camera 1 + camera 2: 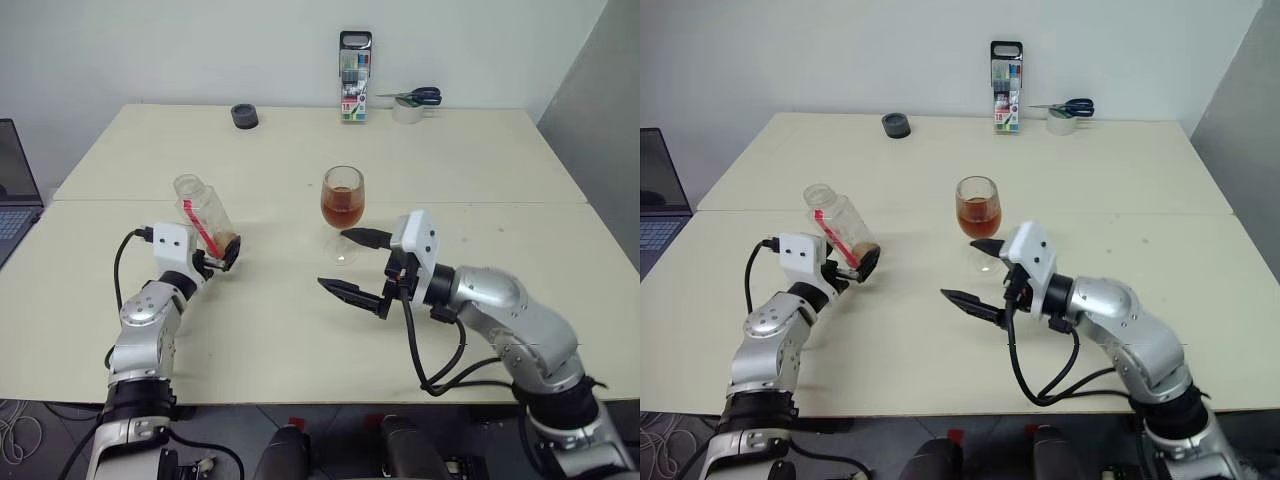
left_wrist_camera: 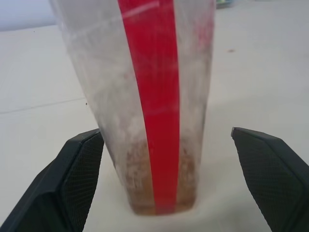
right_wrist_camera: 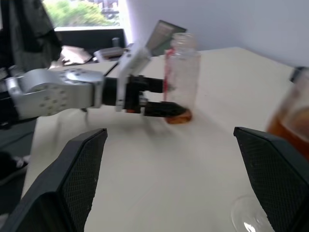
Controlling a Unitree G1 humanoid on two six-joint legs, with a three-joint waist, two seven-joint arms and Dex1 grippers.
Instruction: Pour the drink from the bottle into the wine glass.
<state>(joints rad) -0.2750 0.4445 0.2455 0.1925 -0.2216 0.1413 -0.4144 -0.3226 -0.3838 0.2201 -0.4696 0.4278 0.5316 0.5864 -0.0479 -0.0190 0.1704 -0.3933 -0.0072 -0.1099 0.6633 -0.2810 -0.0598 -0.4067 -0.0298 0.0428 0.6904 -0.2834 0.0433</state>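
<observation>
Nearest the camera, at the table's front left, the left gripper [image 1: 222, 258] stands released, its two black fingers [image 2: 72, 179] spread either side of the small clear squarish plastic bottle [image 1: 205, 221] with a vertical red label strip; one finger is right beside the bottle wall, the other stands apart from it. That bottle stands on the cream table [image 1: 300, 330], uncapped, upright, with only a thin brown residue at its base. Further right, the clear stemmed wine glass [image 1: 343, 205] stands upright near the table's middle, its bowl roughly half full of the translucent amber drink [image 1: 342, 210]. Just right of the glass, the right gripper [image 1: 355, 265] hangs released and grasping nothing, jaws wide, one fingertip close to the glass's foot. Along the far edge lie a dark round cap [image 1: 244, 116], a tall marker pack [image 1: 354, 90], and blue-handled scissors [image 1: 412, 98] on a tape roll [image 1: 407, 113].
</observation>
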